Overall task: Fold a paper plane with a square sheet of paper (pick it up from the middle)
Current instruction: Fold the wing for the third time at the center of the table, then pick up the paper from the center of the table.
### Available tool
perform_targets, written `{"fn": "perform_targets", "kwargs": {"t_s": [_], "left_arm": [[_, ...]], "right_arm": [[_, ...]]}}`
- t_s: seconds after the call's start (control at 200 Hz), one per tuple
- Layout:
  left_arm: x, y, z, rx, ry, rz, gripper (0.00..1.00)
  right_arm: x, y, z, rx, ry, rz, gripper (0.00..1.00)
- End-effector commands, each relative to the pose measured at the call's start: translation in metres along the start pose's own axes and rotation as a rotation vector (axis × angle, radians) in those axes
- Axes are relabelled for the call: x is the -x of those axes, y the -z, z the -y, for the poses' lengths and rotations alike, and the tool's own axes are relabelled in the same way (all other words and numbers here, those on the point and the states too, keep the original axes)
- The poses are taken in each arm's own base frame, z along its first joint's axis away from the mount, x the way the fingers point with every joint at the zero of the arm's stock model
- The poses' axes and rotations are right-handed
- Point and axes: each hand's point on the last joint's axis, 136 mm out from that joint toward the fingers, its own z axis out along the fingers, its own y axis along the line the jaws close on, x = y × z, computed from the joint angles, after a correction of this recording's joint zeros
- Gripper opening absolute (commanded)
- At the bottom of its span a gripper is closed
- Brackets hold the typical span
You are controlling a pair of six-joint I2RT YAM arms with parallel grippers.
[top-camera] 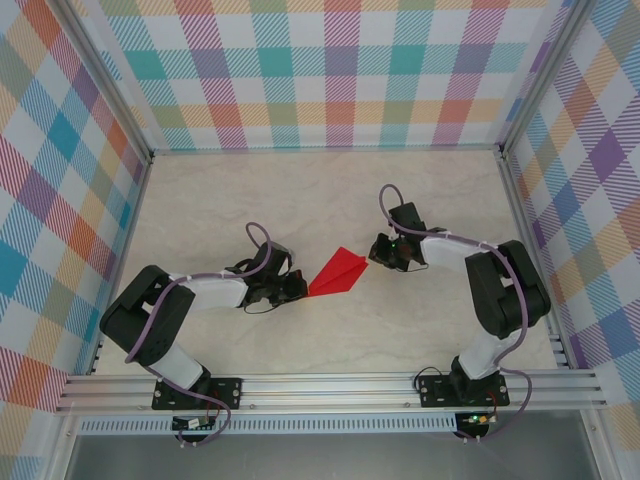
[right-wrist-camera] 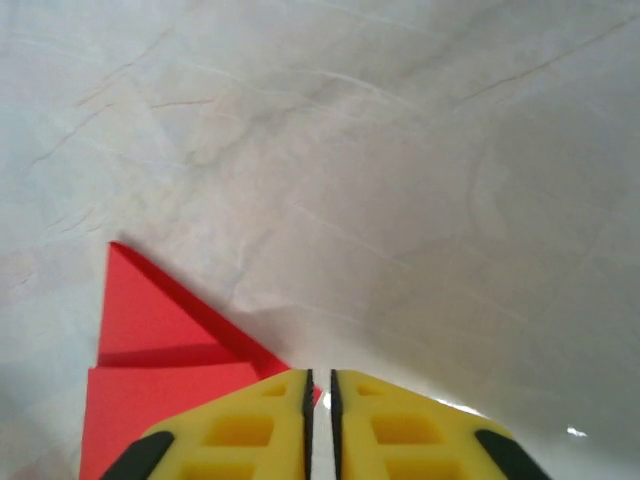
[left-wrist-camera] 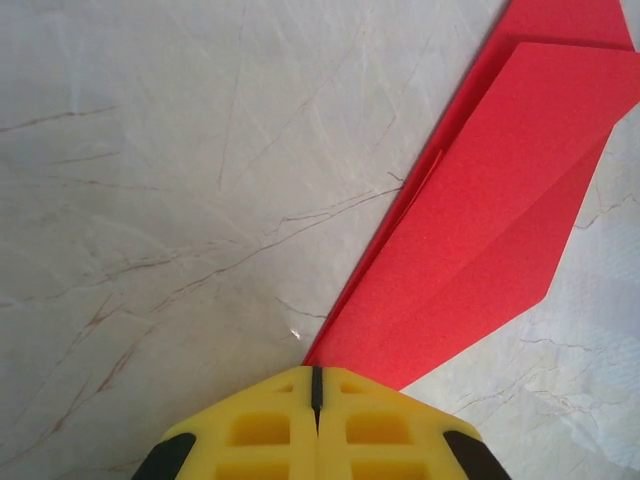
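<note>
Top external view: folding appears finished, with release in hand. The left tool (top-camera: 296, 288) is clenched at the narrow end of the paper plane (top-camera: 338, 274), grip on it unclear; the right tool (top-camera: 378, 250) is barely parted beside its wide end. Next: withdraw without dragging. It lies flat mid counter (top-camera: 300, 190), a bright red creased dart.

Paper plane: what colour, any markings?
Plain bright red, no markings. The plane shows best in the left wrist view.
</note>
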Motion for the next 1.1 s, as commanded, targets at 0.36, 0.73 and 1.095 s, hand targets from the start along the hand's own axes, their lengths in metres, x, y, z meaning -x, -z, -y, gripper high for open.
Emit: {"fn": "perform_targets", "kwargs": {"t_s": [0.36,0.73,1.095], "left_arm": [[0.033,0.067,0.012,0.057,-0.020,0.232,0.49],[0.040,0.067,-0.003,0.146,-0.019,0.261,0.75],[0.045,0.059,-0.013,0.179,0.007,0.254,0.87]], "right_arm": [[-0.049,0.019,-0.058,0.289,-0.157,-0.078,0.55],[-0.054,-0.005,-0.059,0.246,-0.306,-0.081,0.53],[-0.053,-0.022,-0.071,0.280,-0.277,-0.108,0.46]]}}
